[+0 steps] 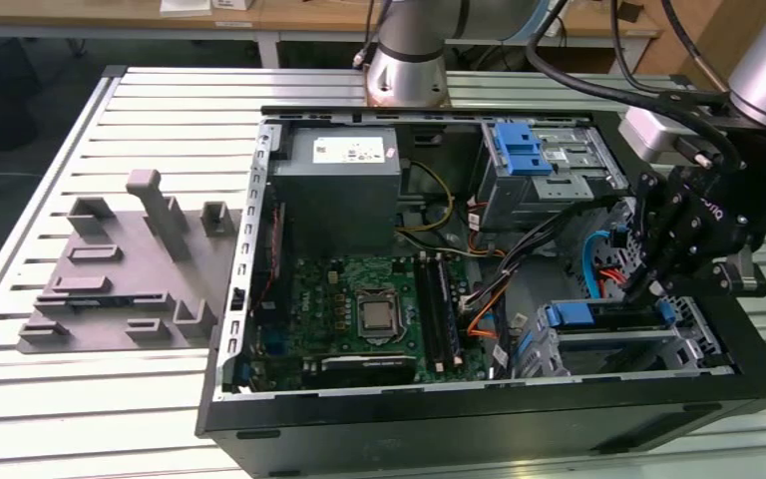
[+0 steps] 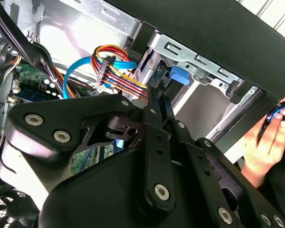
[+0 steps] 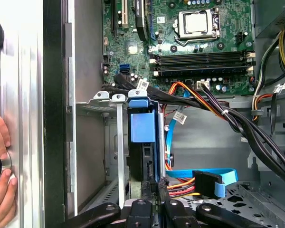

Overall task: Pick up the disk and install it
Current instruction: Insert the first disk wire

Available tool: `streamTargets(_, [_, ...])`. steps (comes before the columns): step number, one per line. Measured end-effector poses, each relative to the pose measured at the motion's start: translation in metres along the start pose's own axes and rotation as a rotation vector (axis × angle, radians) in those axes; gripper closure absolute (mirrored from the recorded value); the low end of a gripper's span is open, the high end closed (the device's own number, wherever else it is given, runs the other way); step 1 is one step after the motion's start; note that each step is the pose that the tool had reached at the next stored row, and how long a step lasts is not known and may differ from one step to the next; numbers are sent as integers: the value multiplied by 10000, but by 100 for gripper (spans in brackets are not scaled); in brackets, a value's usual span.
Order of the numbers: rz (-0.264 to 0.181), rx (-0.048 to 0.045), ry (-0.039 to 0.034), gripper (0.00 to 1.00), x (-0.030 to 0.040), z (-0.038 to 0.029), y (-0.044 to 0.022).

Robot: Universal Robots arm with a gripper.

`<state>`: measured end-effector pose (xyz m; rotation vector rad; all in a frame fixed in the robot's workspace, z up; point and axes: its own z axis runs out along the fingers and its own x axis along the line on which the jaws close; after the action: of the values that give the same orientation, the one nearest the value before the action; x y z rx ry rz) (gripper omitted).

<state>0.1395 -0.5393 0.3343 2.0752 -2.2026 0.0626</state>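
The disk [image 3: 142, 127] stands on edge in the metal drive cage [image 3: 100, 101] at the case's front corner, its blue bracket facing up; in the exterior view its blue bracket [image 1: 573, 315] shows at the exterior view's right. My gripper [image 3: 154, 186] hangs directly over the disk's rear end, fingers nearly closed, most likely with something thin between them. Whether the tips touch the disk I cannot tell. In the exterior view the gripper [image 1: 638, 289] reaches down just beside the bracket. In the second wrist view its fingers [image 2: 154, 102] point at the cage's blue tab [image 2: 180, 75].
Bundled black, orange and blue cables [image 3: 199, 183] cross beside the cage. The motherboard [image 1: 370, 319], the grey power-supply box [image 1: 343, 170] and an upper bay with a blue latch [image 1: 530, 150] fill the case. A grey fixture [image 1: 131, 269] lies outside. A person's hand [image 3: 0, 190] holds a device.
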Motion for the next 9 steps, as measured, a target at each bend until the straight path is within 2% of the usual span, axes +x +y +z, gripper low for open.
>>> streamTargets(9, [-4, -29, -22, 84, 18, 9, -6])
